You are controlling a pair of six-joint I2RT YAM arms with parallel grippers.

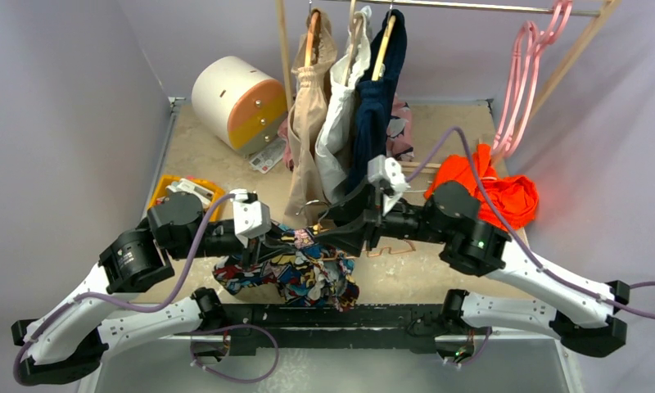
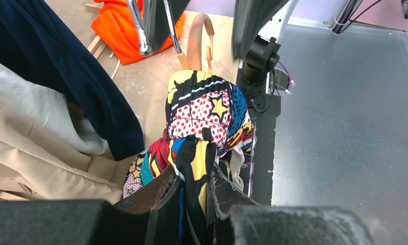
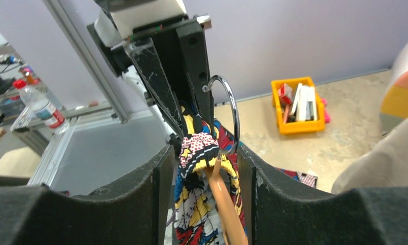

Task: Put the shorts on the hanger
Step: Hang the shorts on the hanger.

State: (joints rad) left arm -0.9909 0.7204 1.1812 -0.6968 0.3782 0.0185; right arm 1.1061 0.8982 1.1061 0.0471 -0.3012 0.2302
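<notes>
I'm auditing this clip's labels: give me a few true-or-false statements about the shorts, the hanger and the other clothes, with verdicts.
1. The left gripper is shut on the multicolour comic-print fabric shorts. True.
2. The navy garment lies on the beige table. False: it hangs on a wooden hanger.
3. The thin peach-orange hanger passes between the jaws of the right gripper. True.
4. The plain orange garment hangs on a wooden hanger too. False: it lies crumpled on the table.
</notes>
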